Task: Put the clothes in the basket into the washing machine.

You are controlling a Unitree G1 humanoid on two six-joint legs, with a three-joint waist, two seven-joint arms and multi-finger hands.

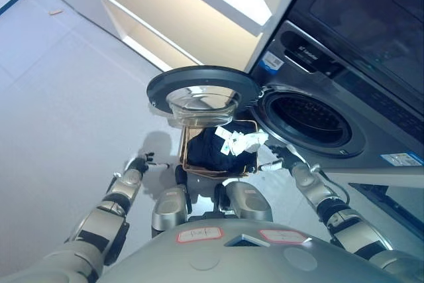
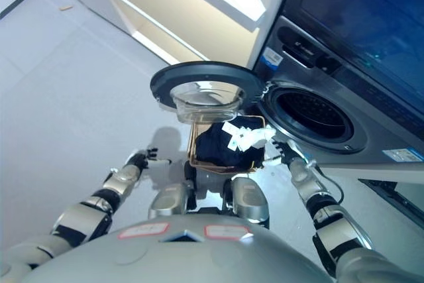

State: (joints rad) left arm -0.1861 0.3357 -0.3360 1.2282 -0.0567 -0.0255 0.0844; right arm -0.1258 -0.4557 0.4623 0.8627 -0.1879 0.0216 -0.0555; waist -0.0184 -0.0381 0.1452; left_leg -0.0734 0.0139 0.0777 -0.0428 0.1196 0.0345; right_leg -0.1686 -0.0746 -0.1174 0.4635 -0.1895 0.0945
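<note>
A wire basket (image 1: 187, 161) stands on the floor under the washing machine's open round door (image 1: 202, 91). It holds dark clothes (image 1: 211, 148) with a white garment (image 1: 244, 140) on top at the right. The washing machine's drum opening (image 1: 308, 120) lies to the right, dark inside. My right hand (image 1: 281, 157) is at the basket's right edge, just below the white garment, fingers relaxed and holding nothing. My left hand (image 1: 141, 162) hangs left of the basket, apart from it, fingers relaxed and empty.
The washing machine's grey front (image 1: 371, 137) fills the right side. A pale cabinet (image 1: 185, 11) stands behind the door. Light floor (image 1: 59, 97) spreads to the left.
</note>
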